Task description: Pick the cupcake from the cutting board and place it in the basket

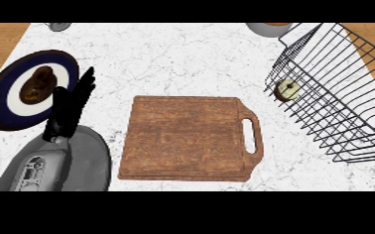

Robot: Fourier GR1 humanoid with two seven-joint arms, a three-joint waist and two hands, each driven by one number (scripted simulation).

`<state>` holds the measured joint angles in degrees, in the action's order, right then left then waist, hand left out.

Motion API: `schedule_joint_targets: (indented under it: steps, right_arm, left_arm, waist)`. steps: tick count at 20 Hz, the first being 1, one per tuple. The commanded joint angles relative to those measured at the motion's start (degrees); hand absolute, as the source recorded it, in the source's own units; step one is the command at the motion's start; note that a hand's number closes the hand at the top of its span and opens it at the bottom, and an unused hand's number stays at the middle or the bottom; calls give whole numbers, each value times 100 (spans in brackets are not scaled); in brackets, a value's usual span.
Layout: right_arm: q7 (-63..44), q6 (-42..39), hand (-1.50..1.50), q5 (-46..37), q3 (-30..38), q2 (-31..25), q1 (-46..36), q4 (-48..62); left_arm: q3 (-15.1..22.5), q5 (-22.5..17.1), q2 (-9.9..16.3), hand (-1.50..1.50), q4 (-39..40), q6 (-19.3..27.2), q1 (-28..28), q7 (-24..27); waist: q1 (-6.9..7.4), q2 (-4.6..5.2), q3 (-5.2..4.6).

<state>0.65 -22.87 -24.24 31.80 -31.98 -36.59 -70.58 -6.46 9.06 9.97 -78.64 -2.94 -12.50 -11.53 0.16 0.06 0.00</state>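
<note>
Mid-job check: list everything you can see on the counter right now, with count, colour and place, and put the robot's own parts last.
cutting board: one, brown wood with a handle slot at its right, counter centre, nothing on it.
wire basket: one, black, right side, tilted.
cupcake: one, pale top with dark wrapper, at the basket's left end; it looks to be inside, on its side.
plate: one, dark blue rim with white centre, left edge.
pastry: one, dark brown, on the blue plate.
grey plate: one, lower left, partly under the forearm.
bowl: one, grey with orange-brown inside, top right, cut off.
grey object: one, top left, too cropped to identify.
left hand: one, black, fingers straight, resting at left.
right hand: not visible.
</note>
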Motion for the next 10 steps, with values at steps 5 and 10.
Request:
schedule_joint_targets:
  steps: [5, 10]
  right_arm:
    - [-72, -304, -150, 582, 1062, -1310, -282, 1678]
    - [1073, -834, -150, 771, 1495, -2370, 92, 3086]
  left_arm:
    - [-122, -131, 183, 0, -20, -177, -254, -252]
    - [32, 2, 7, 0, -30, -62, 22, -5]
  waist:
    - [29, 22, 5]
    - [67, 42, 15]
